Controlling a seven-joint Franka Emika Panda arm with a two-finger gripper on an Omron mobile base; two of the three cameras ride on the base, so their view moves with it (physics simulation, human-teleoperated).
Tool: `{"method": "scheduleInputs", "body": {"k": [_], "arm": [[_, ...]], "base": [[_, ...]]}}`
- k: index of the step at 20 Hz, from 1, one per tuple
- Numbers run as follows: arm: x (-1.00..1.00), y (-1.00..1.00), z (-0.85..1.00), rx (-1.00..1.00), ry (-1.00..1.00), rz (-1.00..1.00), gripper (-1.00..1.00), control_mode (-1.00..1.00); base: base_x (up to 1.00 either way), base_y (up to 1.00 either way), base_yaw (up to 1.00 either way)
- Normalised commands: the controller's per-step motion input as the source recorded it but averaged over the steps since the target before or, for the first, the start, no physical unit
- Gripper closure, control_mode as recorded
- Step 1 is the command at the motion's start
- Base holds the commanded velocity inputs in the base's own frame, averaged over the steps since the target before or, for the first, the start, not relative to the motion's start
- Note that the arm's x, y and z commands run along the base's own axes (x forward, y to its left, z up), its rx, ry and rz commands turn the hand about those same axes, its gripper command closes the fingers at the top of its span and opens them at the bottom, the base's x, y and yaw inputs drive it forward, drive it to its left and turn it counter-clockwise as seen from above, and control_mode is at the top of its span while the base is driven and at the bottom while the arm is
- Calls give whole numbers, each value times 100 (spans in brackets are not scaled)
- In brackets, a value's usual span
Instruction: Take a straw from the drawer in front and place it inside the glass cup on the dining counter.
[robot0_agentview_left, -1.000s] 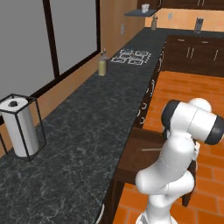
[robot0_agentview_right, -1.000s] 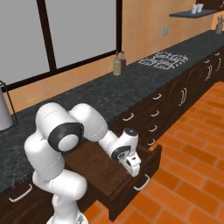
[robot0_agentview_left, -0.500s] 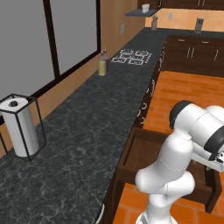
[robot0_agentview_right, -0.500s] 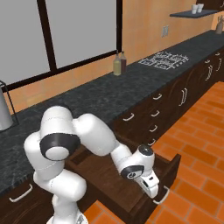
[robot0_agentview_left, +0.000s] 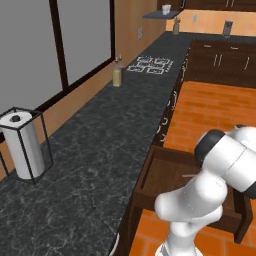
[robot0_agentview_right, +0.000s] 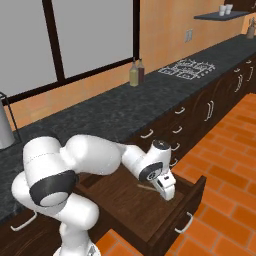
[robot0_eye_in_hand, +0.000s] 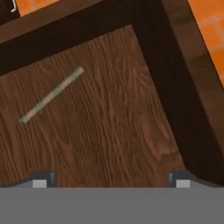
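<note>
Tan straw (robot0_eye_in_hand: 51, 95) (loose) in drawer (robot0_eye_in_hand: 148, 57)

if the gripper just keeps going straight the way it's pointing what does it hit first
Most likely the bare wooden floor of the open drawer. The gripper points down into it, and the straw lies off to one side of that line.

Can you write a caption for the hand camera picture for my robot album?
Open tool over the pulled-out drawer, with the straw lying on its floor.

The drawer (robot0_agentview_right: 150, 210) stands pulled open — dark brown wood, shallow and wide. The straw (robot0_eye_in_hand: 51, 95) lies flat on its floor — thin, pale tan, slanted.
</note>
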Motion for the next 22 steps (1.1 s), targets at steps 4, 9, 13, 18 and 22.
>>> {"method": "scheduleInputs", "body": {"k": [4, 9, 13, 18, 22], "arm": [[43, 7, -7, 0, 1, -15, -100, -100], [32, 0, -38, 0, 0, -22, -100, -100], [14, 0, -34, 1, 0, -20, -100, -100], [2, 0, -32, 3, 0, -13, -100, -100], [27, 0, -24, 1, -2, -4, -100, -100]], "base": [[0, 0, 0], [0, 0, 0], [0, 0, 0], [0, 0, 0], [0, 0, 0]]}}
